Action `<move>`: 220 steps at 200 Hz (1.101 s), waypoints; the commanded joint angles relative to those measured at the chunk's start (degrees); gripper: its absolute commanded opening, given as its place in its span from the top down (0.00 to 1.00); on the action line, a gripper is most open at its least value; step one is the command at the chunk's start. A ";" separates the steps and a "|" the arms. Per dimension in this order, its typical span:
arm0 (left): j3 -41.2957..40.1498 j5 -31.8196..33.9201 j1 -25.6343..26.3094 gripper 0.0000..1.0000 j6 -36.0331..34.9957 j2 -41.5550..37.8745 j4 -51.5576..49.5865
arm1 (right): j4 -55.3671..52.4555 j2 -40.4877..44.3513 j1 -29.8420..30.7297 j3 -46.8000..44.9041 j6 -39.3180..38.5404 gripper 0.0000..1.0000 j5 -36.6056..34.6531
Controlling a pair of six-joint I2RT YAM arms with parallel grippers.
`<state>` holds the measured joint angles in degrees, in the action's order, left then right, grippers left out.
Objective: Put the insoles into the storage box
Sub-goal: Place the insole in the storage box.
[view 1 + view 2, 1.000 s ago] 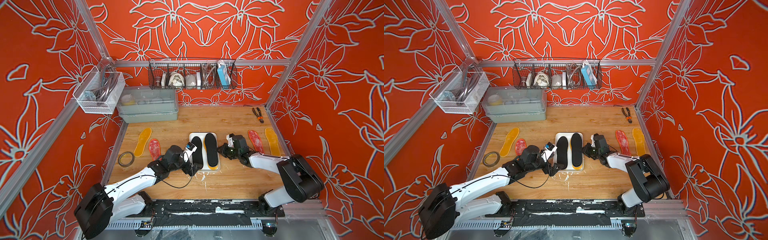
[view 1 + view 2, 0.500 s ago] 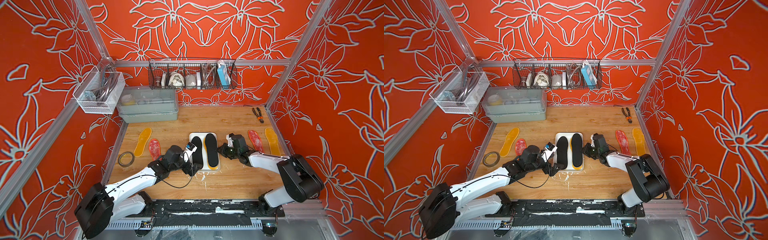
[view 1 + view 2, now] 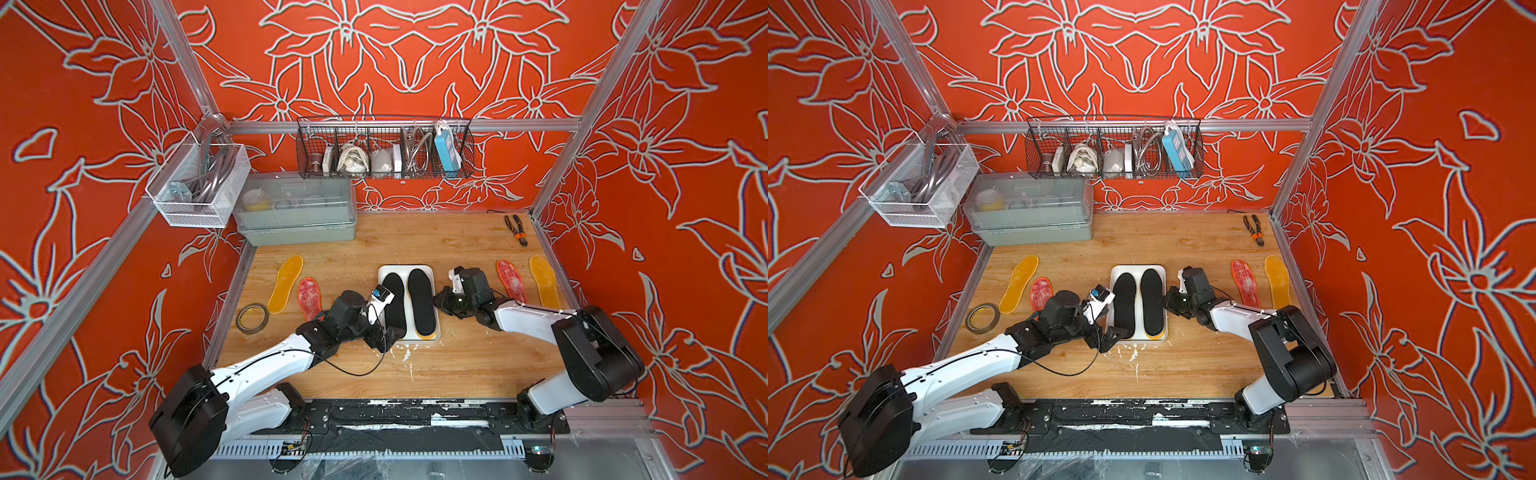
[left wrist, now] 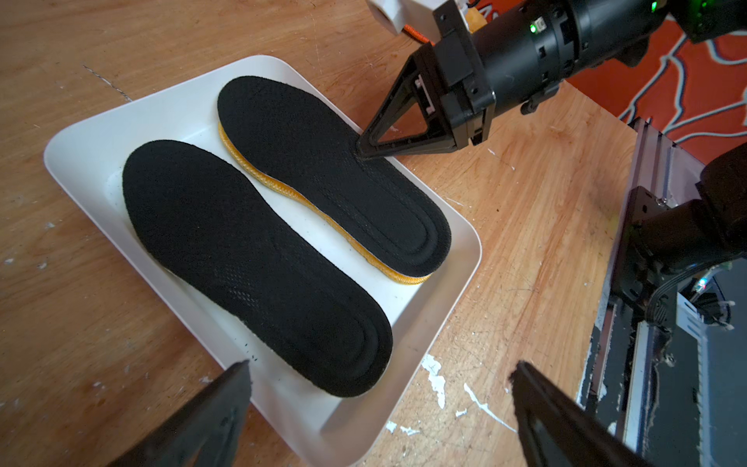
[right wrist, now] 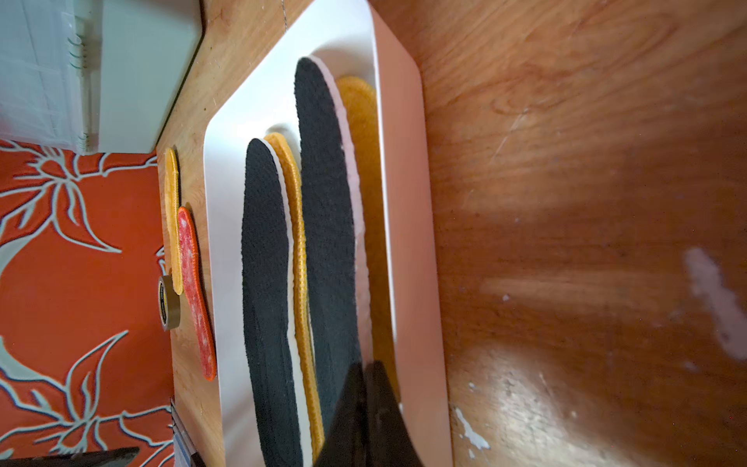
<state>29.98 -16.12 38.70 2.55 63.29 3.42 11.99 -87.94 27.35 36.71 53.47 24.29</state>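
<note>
The white storage box (image 3: 409,269) lies mid-table and holds two black insoles, one on the left (image 3: 394,301) and one on the right (image 3: 420,301). Each rests on a yellow insole (image 5: 299,242). My right gripper (image 3: 436,300) is shut, its tip touching the right black insole's (image 4: 323,161) outer edge. My left gripper (image 4: 380,372) stands open over the box's near corner with nothing between its fingers. On the table to the left lie a yellow insole (image 3: 286,282) and a mottled red one (image 3: 309,295). To the right lie another red insole (image 3: 511,280) and another yellow one (image 3: 544,280).
A grey-green container with a clear lid (image 3: 297,212) stands at the back left. A tape roll (image 3: 252,318) lies near the left edge and pliers (image 3: 516,230) at the back right. A wire basket (image 3: 384,149) and a mesh basket (image 3: 199,187) hang on the walls.
</note>
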 commanded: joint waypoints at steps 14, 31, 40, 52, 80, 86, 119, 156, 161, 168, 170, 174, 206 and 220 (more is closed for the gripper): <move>0.35 0.29 0.33 0.00 -0.52 0.13 -0.52 | -1.34 0.17 0.59 1.48 -1.00 0.91 -0.31; 0.35 0.37 0.33 0.00 -0.52 -0.01 -0.52 | -2.58 1.30 0.59 1.60 -1.64 0.87 -0.99; 0.35 0.39 0.33 0.00 -0.52 -0.01 -0.54 | -3.29 2.09 0.58 1.62 -2.00 0.86 -1.35; 0.35 0.37 0.33 0.00 -0.45 -0.01 -0.52 | -4.52 3.40 0.68 1.69 -2.39 0.84 -1.93; 0.37 0.90 0.33 0.00 -0.44 -0.20 -0.72 | -8.42 6.59 0.64 2.59 -4.28 0.80 -3.76; 0.34 1.02 0.33 0.00 -0.35 -0.34 -0.70 | -9.46 7.34 0.68 2.95 -4.92 0.79 -4.05; -0.40 1.63 0.33 0.00 0.05 -1.47 0.00 | -14.69 11.65 0.72 4.93 -8.12 0.76 -4.34; -1.38 5.49 -1.38 0.01 3.13 -4.82 -0.47 | -19.56 17.35 0.73 5.92 -17.06 0.67 -5.86; -1.53 5.56 -2.27 0.01 4.09 -5.48 -0.61 | -20.30 17.98 0.77 6.03 -19.26 0.65 -6.47; -1.82 5.80 -3.86 0.01 5.89 -6.12 -0.86 | -22.03 18.76 0.72 6.24 -22.26 0.62 -7.52; -1.91 5.80 -4.48 0.01 6.49 -7.11 -0.93 | -22.43 19.01 0.76 6.28 -23.17 0.61 -7.84; -2.16 5.92 -5.61 0.03 7.83 -8.54 -1.08 | -23.37 19.43 0.76 6.46 -24.99 0.60 -8.23; -3.36 11.34 -18.21 0.05 22.57 -14.41 -9.44 | -24.58 24.18 0.86 2.92 -33.09 0.48 -10.49; -3.09 12.47 -24.17 0.03 26.17 -15.29 -14.21 | -21.73 26.78 1.29 -0.97 -34.41 0.42 -10.32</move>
<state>26.87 -7.97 21.98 17.67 49.98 -1.69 -9.37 -64.79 27.79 40.29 26.83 16.25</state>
